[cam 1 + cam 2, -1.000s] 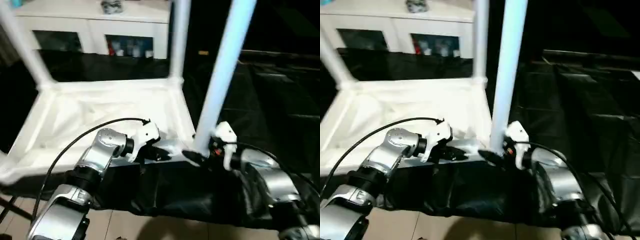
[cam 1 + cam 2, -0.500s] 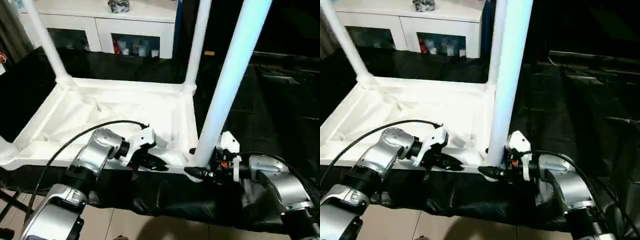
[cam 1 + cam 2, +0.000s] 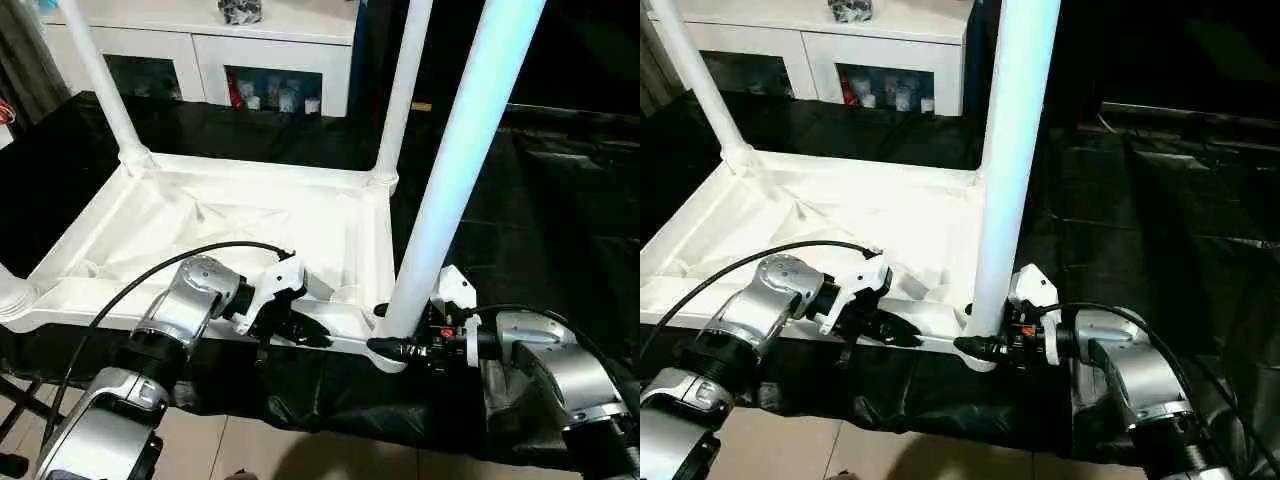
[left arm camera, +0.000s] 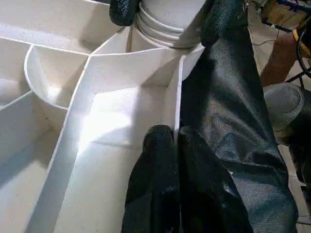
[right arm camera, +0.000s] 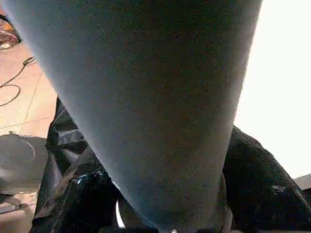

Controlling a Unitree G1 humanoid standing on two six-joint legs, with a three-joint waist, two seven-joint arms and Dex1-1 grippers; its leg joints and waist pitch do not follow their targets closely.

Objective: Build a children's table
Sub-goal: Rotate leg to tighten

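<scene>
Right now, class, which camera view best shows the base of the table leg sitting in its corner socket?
The left wrist view: the leg's ringed base enters the table's corner socket, the right gripper's fingers on either side. The eye views show that leg cut off at the top, its base partly hidden. The right wrist view shows its shaft close up.

children's table (image 3: 250,225) on black-sheeted table (image 3: 560,220) | cabinet (image 3: 200,50) behind

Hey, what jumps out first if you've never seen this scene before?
A white children's table lies upside down on a black-sheeted table, legs pointing up. The right pincer straddles the base of the nearest leg at the near right corner, while the left pincer pinches the near rim, shut.
</scene>
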